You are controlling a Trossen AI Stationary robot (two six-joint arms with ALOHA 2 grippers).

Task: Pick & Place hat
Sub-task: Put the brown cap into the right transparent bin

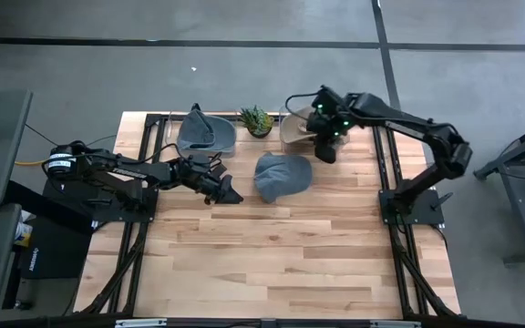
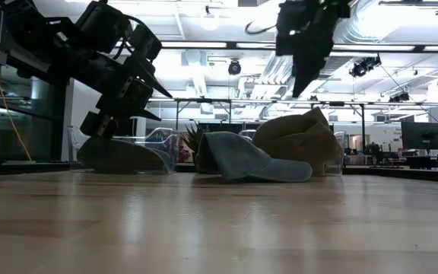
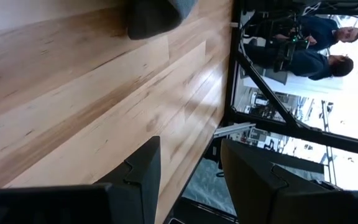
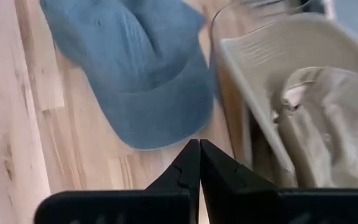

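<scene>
Hat (image 1: 282,176), blue denim, is lying on counter (image 1: 272,255) w/ nothing gripping it, so I'm judging pick not yet done: right pincer (image 1: 326,150) is hanging clenched and empty above it beside tan bin (image 1: 292,130), left pincer (image 1: 227,193) part-open nearby.

Open tabletop (image 1: 272,264) in front, back edge crowded (bins (image 1: 206,137), plant (image 1: 257,119), blue cap (image 1: 282,176))

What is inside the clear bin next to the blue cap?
The clear bin holds a crumpled tan hat. Whatever lies beneath that hat is covered. The blue cap lies outside on the table.
</scene>
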